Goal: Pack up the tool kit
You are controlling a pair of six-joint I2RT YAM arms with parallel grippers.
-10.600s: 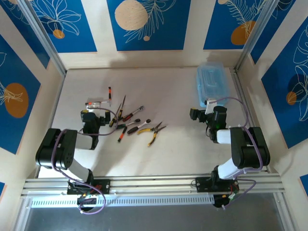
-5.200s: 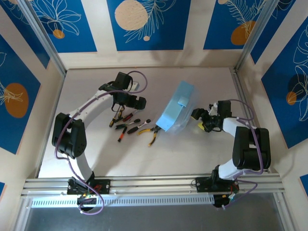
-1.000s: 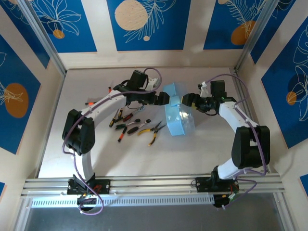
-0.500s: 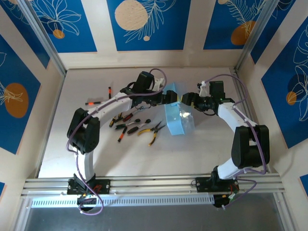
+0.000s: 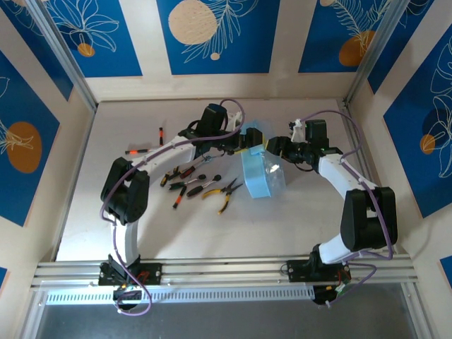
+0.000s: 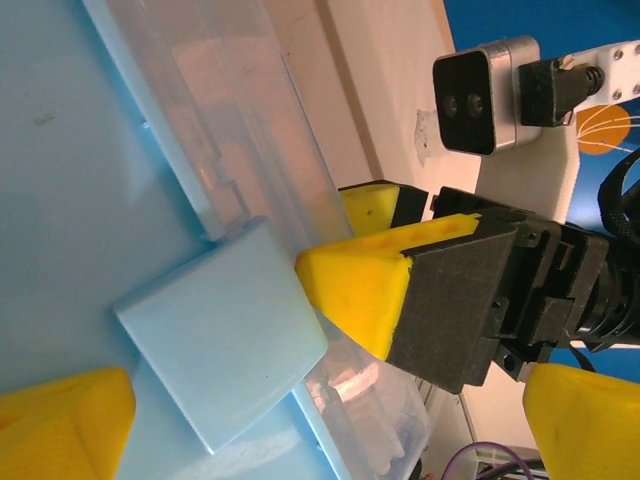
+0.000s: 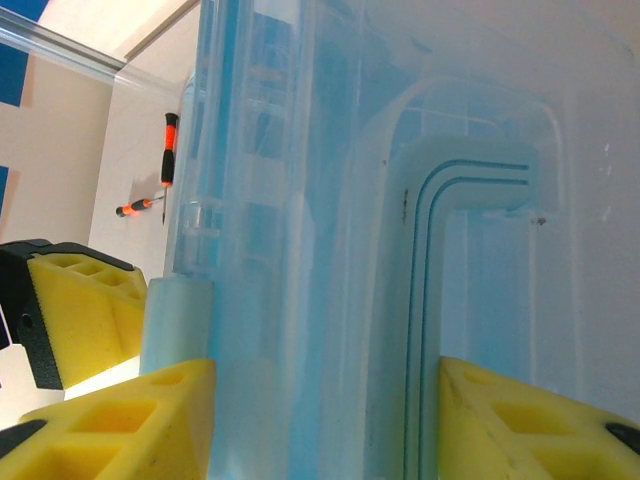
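Left hand point(image 5: 248, 140) is spread wide and grips nothing. In its wrist view the yellow fingers point(image 6: 62, 425) stand either side of the case's blue latch point(image 6: 215, 350), which sits between them, untouched as far as I can see. Right hand point(image 5: 274, 147) comes in from 3 o'clock. Its fingers point(image 7: 130, 420) straddle the edge of the case point(image 5: 258, 173) just beside that latch. Can't tell if they're pinching it or only bracketing it.

Step in hand, prob.: get the case open so the tools can go in.
- Right hand should clamp firmly on the base, not the clear lid point(image 7: 470, 200), or it'll pin the lid shut.
- Left hand then closes on the latch tab only & peels it off the lid edge, approx toward 9 o'clock.
- Case looks tipped up on one side, not flat, so pull gently or it'll skid or topple. Better to lay it flat, lid up, before loading.

Case sits mid-table point(image 5: 296, 226), a bit toward 1 o'clock. Lid looks closed, and no tool is visible through the clear plastic.

The tools lie outside the case:
- Yellow-handled pliers point(image 5: 223, 193) & red-and-black screwdrivers point(image 5: 185, 171) are heaped at the case's 9 o'clock, near but apart.
- Two orange-handled drivers point(image 5: 161, 133) lie further out toward 10, well apart.
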